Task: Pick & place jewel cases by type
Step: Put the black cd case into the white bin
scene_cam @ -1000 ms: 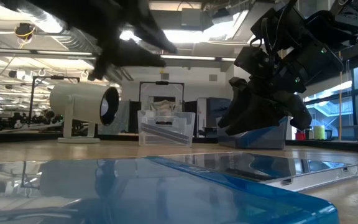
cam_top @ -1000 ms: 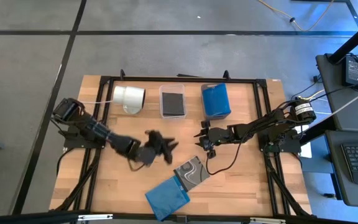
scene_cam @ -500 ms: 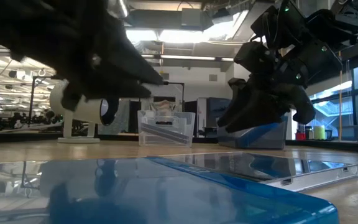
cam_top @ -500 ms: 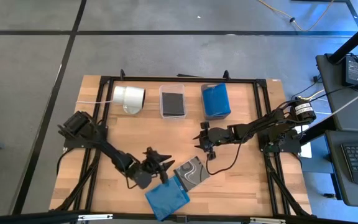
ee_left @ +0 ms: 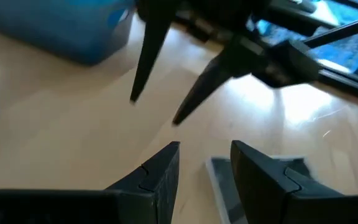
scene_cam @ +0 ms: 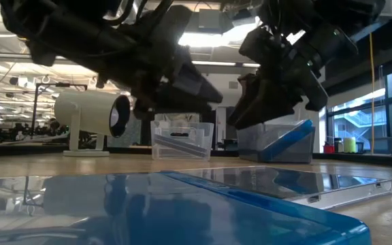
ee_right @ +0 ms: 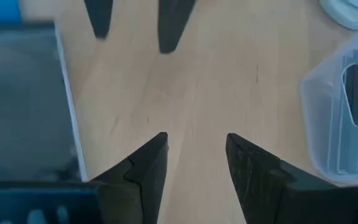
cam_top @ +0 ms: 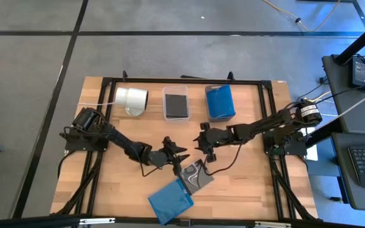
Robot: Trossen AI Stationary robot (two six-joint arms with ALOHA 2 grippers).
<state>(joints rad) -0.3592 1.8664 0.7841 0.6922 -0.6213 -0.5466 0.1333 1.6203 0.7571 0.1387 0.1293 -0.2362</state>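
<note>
The left gripper (cam_top: 181, 154), fingers apart and holding nothing, should go down slowly over the edge of the dark swirly jewel case (cam_top: 196, 173) lying on the table, while the empty, open right gripper (cam_top: 203, 147) waits nearby.

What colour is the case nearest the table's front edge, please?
Translucent blue case; clearest in the high view.

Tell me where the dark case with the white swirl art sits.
In the high view, the swirl-art case lies flat near the table's front middle, overlapping the blue case at its lower left, with the left claw in the air by its far edge.
</note>
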